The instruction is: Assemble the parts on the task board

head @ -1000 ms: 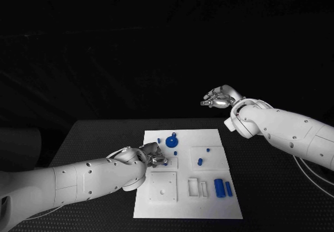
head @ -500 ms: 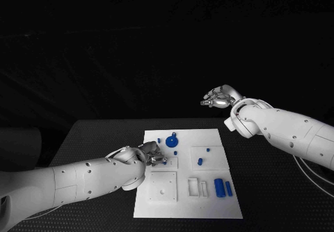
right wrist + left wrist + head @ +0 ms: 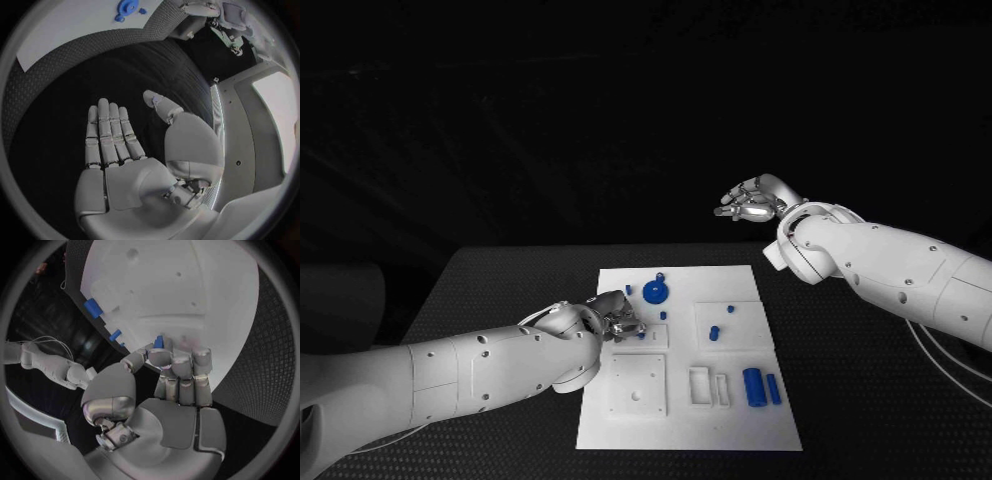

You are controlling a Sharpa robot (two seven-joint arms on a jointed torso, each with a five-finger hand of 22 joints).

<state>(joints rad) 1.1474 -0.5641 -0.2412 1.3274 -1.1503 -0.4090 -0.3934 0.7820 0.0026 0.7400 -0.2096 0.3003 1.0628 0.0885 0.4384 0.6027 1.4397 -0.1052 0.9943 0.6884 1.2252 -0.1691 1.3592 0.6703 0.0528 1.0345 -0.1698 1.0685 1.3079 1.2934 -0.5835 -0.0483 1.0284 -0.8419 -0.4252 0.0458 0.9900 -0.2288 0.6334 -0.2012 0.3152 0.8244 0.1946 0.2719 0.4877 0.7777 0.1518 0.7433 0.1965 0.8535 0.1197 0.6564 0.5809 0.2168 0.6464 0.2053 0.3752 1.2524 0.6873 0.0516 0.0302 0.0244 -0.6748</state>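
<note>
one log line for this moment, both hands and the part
left hand: pinches blue part over board | right hand: flat, holds nothing, raised off board | step: placing part

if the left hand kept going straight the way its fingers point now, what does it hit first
Most likely the task board itself. The left hand holds a small blue part at its fingertips, low over the white plate, so that part would probably touch the plate first. Depth is hard to judge, so the gap left is unclear.
</note>
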